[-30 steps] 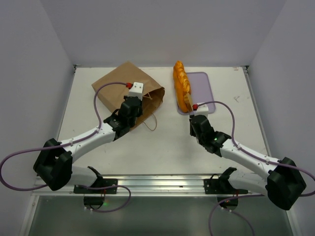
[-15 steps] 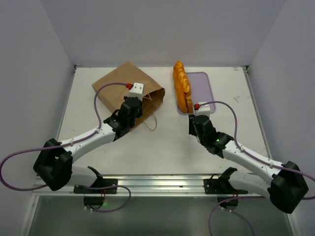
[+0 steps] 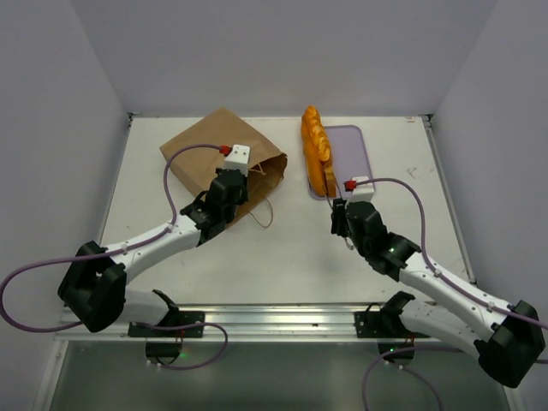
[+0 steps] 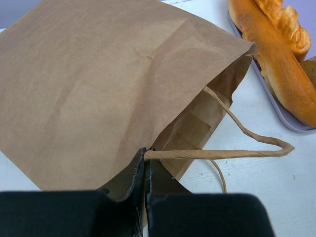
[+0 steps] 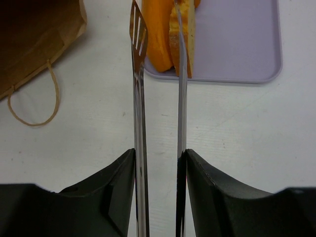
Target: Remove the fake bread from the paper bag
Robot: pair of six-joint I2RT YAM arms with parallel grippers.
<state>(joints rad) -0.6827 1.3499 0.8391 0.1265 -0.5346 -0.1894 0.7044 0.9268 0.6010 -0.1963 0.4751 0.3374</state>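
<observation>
The glossy orange toy bread (image 3: pixel 315 150) lies on the lavender rectangular tray (image 3: pixel 358 158) at one o'clock. The left gripper (image 4: pixel 146 158) pinches the brown paper bag (image 4: pixel 98 84) at its handle. The right gripper (image 5: pixel 159 158) clamps long metal tongs (image 5: pixel 138 98), whose spread tips may drag a loaf off.

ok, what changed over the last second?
The right gripper rose a little with the tongs. Their arms spread apart, letting go of the fake bread, which lies on the lavender tray. Unchanged: the left gripper stays shut on the mouth of the paper bag, which has not moved.
</observation>
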